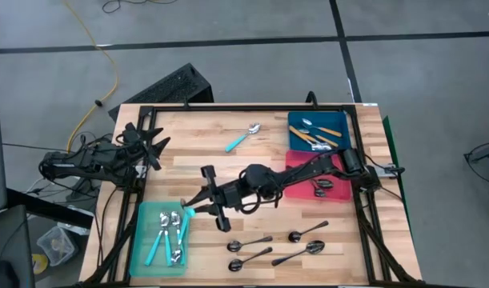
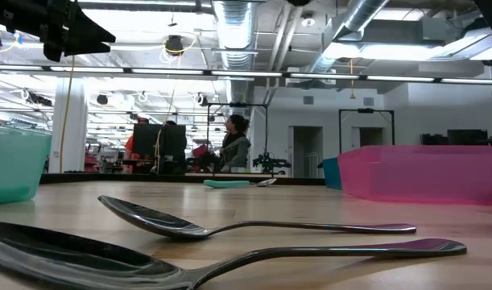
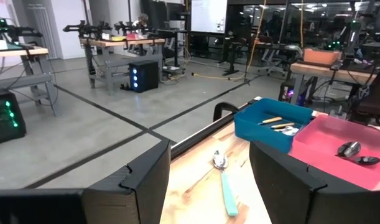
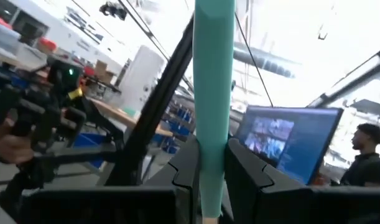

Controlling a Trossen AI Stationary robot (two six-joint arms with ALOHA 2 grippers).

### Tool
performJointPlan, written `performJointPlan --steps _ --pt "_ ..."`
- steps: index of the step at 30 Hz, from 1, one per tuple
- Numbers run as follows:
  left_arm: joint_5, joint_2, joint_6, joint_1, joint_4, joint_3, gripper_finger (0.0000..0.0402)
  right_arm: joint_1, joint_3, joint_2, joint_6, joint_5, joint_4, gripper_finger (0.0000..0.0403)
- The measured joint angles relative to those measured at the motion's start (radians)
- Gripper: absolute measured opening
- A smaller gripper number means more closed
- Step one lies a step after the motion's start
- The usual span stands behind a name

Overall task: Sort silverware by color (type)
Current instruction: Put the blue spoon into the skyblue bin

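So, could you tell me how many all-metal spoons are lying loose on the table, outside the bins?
4, all near the front edge: one, one, one and one. None looks hidden.

We see even, soft overhead light on the worktop (image 1: 252,164), with only faint shadows under the arms. In the low view, ceiling lamps (image 2: 254,52) glare from twelve o'clock and the nearest spoon (image 2: 189,262) blurs. The right wrist view is washed out, its teal handle (image 4: 213,93) soft.
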Motion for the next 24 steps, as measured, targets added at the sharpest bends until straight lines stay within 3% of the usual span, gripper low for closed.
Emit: performJointPlan --steps 6,16,24 --pt "0.000 0.000 -0.001 0.000 0.000 0.000 0.0206 0.007 0.228 0.199 0.024 -0.035 -0.040 0.0079" --pt "0.001 0.000 -0.005 0.000 -0.001 0.000 0.0206 -0.010 0.661 0.453 -0.007 -0.086 -0.411 0.0079" --pt "0.001 0.000 -0.004 0.000 -0.002 0.000 0.0206 -0.008 0.654 0.487 -0.255 -0.102 -0.593 0.0079"
